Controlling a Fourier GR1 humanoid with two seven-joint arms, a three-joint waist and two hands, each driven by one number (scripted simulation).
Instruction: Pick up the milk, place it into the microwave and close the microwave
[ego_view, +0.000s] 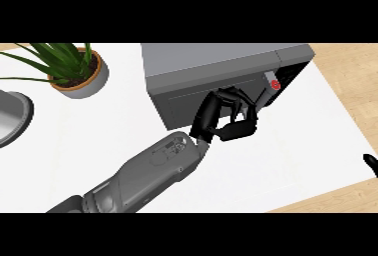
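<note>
The left hand (225, 117) reached up against the front of the grey microwave (214, 70), its fingers bent toward the door with nothing in them. The milk (274, 82) was not visible. The right hand (370, 163) barely showed at the right edge. A potted plant (74, 67) stood far left.
</note>
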